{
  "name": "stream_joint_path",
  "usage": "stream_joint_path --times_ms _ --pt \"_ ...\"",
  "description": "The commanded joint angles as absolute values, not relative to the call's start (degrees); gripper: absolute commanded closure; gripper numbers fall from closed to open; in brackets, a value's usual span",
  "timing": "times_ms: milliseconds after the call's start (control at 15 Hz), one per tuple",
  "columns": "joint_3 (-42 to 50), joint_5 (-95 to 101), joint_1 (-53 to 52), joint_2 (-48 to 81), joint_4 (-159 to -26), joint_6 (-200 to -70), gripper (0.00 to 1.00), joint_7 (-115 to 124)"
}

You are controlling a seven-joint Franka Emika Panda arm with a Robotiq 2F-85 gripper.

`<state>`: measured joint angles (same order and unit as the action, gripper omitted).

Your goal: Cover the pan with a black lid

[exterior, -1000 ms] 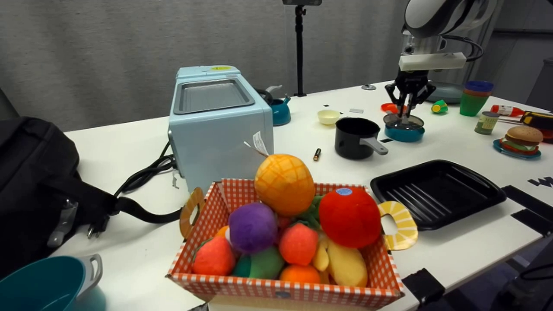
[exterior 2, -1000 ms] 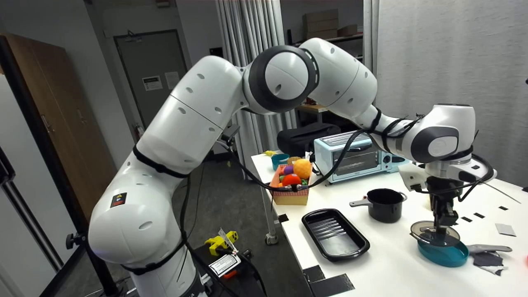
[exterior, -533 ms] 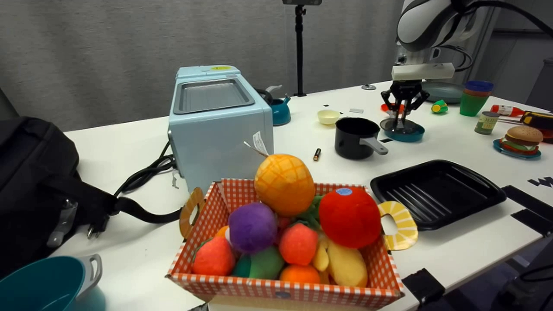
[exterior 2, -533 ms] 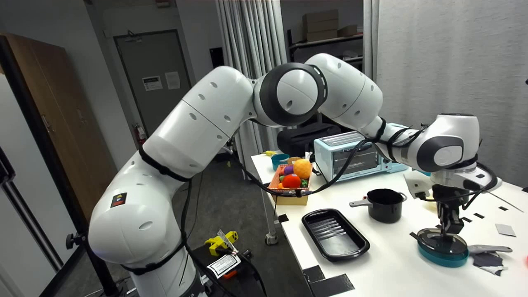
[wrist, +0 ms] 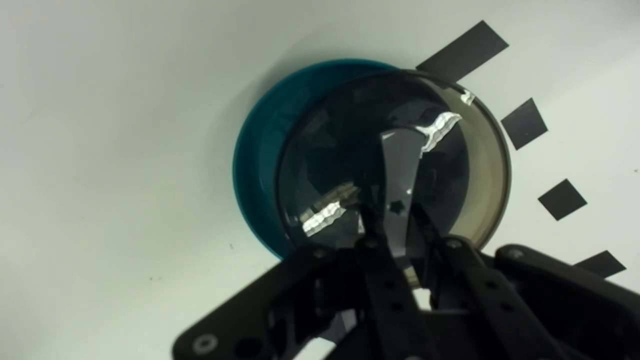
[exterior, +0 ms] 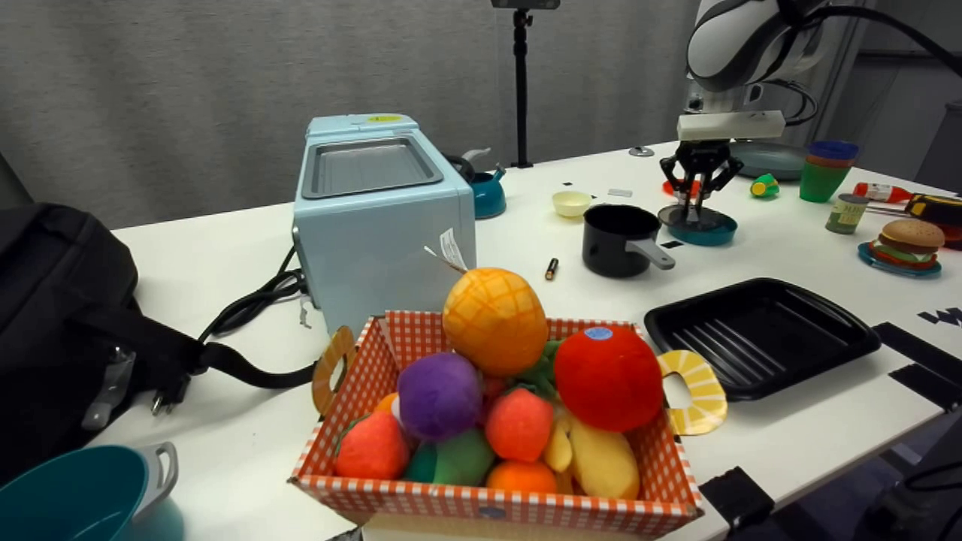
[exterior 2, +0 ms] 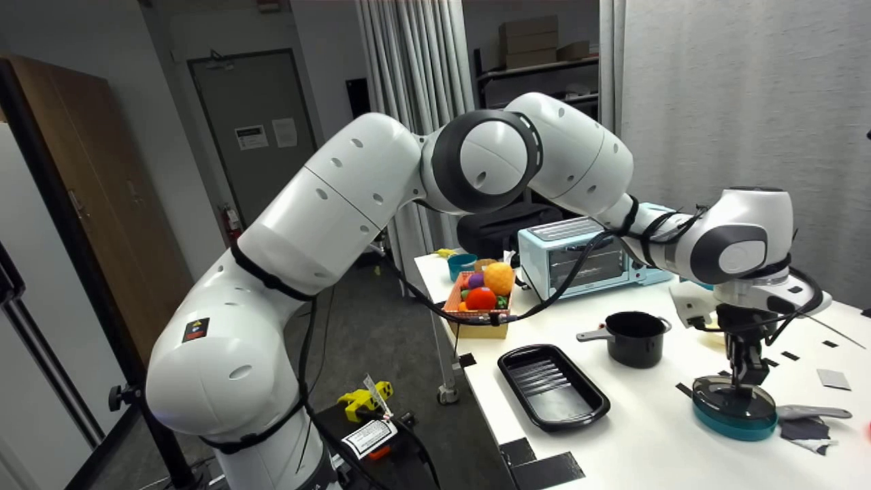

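The pan is a shallow teal pan (exterior: 710, 236) with a grey handle (exterior 2: 813, 412); it also shows in the wrist view (wrist: 260, 150). The lid (wrist: 335, 145) is round, dark and see-through with a grey grip bar (wrist: 401, 160). My gripper (wrist: 394, 210) has its fingers on both sides of this bar. In an exterior view the gripper (exterior: 695, 213) points straight down. The lid (exterior 2: 714, 395) lies at the pan's rim, off-centre: a teal crescent of pan shows at its left in the wrist view. Whether it sits flat all round is hard to tell.
A small black pot (exterior: 616, 244) stands near the pan. A black ribbed tray (exterior: 751, 330) and a basket of toy fruit (exterior: 376, 488) lie farther off. A pale bowl (exterior: 571, 203), stacked cups (exterior: 823, 173), a can (exterior: 847, 213) and a toaster oven (exterior: 387, 225) are on the table.
My gripper has lowered the lid from above the pan to its rim. In the last half second lid and pan have shifted slightly together. The grip has not changed.
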<state>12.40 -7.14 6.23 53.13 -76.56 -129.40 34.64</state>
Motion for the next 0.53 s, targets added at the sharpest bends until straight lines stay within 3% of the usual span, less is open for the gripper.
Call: stream_joint_path --times_ms 0,467 --pt "12.22 -7.42 6.67 51.99 -77.43 -130.21 0.96 34.37" --pt "12.20 -7.47 7.21 49.81 -80.29 -130.71 0.96 33.40"
